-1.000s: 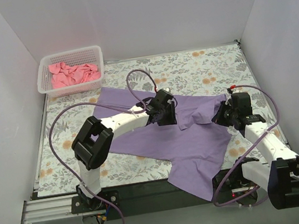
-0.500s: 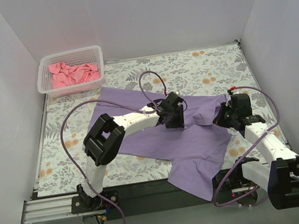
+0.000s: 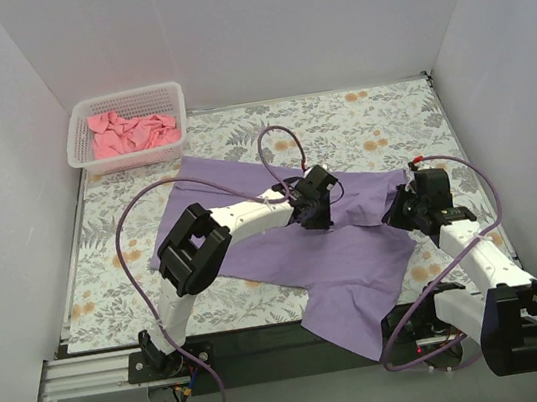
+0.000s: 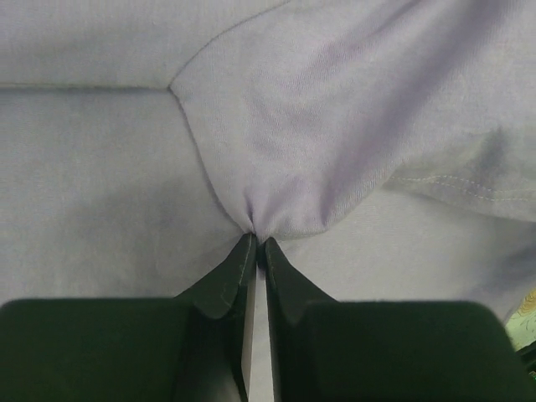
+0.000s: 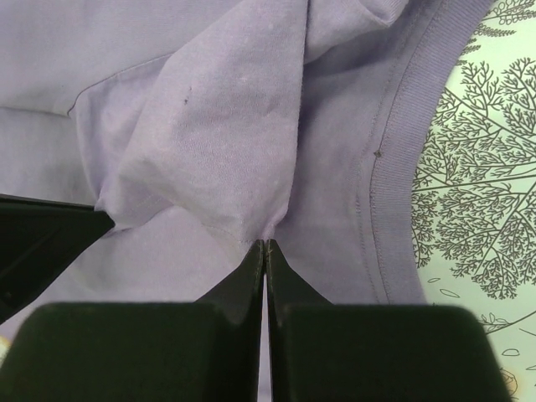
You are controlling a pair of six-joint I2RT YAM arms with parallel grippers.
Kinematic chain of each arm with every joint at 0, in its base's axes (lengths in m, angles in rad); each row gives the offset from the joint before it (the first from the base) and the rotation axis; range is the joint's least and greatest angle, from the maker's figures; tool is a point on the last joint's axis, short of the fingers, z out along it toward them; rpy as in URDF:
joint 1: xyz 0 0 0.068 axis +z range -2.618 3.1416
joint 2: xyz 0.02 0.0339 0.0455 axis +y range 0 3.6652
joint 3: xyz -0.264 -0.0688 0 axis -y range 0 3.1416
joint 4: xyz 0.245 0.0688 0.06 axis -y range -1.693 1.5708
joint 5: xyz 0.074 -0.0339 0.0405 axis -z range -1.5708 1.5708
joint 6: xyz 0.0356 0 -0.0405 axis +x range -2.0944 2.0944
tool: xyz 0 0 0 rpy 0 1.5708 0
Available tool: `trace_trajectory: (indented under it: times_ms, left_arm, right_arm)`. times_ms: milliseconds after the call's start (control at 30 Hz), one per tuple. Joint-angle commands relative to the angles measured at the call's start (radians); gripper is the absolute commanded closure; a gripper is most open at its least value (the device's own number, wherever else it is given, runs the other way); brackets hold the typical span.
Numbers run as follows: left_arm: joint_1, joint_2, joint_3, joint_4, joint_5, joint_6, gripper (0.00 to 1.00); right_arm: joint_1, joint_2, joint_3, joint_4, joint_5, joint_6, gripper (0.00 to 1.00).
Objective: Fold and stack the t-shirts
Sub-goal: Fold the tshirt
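Only the far side is folded in yet: left gripper (image 4: 258,242) and right gripper (image 5: 265,244) each clamp the rumpled lavender t-shirt (image 3: 276,252). The salmon t-shirt (image 3: 132,133) sits at ten o'clock, untouched.

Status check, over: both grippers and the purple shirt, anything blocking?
Left gripper shut on purple t-shirt, mid-shirt. Right gripper shut on it near the collar. Pink t-shirt in basket; nothing in the way.

The purple t-shirt (image 3: 287,254) is a plain lavender; the pink t-shirt (image 3: 127,133) is salmon. The basket (image 3: 131,160) is white. The tablecloth (image 3: 368,125) is pale with grey leaves and orange blossoms.
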State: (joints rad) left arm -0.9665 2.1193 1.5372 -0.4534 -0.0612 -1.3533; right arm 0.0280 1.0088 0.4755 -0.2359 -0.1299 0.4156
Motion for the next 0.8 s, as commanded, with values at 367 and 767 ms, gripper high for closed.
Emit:
trace_trajectory:
  times_ms: [367, 767]
  left_arm:
    - [-0.008, -0.038, 0.153, -0.142, -0.063, 0.117, 0.97]
    - [-0.006, -0.061, 0.138, -0.183, -0.065, 0.143, 0.98]
  right_arm:
    - [0.003, -0.107, 0.075, -0.166, 0.026, -0.026, 0.99]
    - [0.004, -0.167, 0.06, -0.235, -0.014, -0.006, 0.99]
